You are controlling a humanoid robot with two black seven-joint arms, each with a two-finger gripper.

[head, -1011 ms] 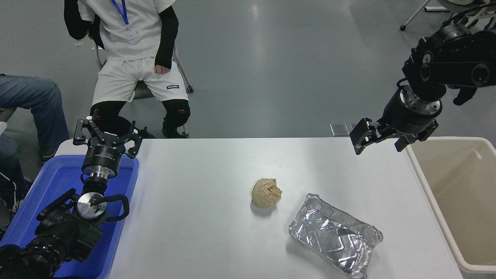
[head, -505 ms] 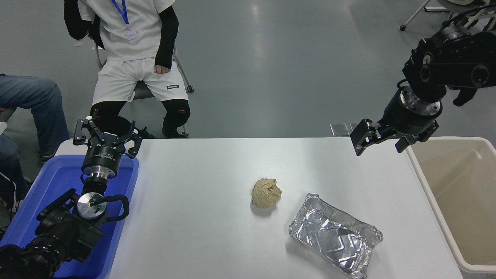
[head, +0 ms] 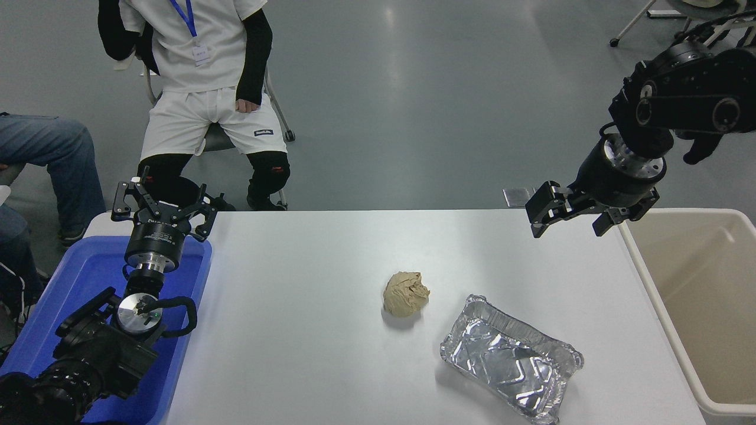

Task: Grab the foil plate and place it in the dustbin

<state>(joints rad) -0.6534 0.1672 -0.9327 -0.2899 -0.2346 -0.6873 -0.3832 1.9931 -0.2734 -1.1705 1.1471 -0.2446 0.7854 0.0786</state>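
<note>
While the right gripper [head: 566, 213] hangs open over the table's [head: 307, 342] far right edge, the foil plate [head: 511, 359] lies near the front right corner, beside the dustbin [head: 649, 289]. Probably light, thin, easily crushed; pinch its crinkled rim.

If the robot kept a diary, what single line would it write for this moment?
stage: pre-grasp | right tool: open, raised over table's far right | foil plate: untouched on table | dustbin: right of table | left tool: parked, open

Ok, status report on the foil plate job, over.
Right gripper open, empty, high over table's far right. Left gripper open, parked over blue tub. Foil plate untouched beside dustbin. Path clear.
</note>
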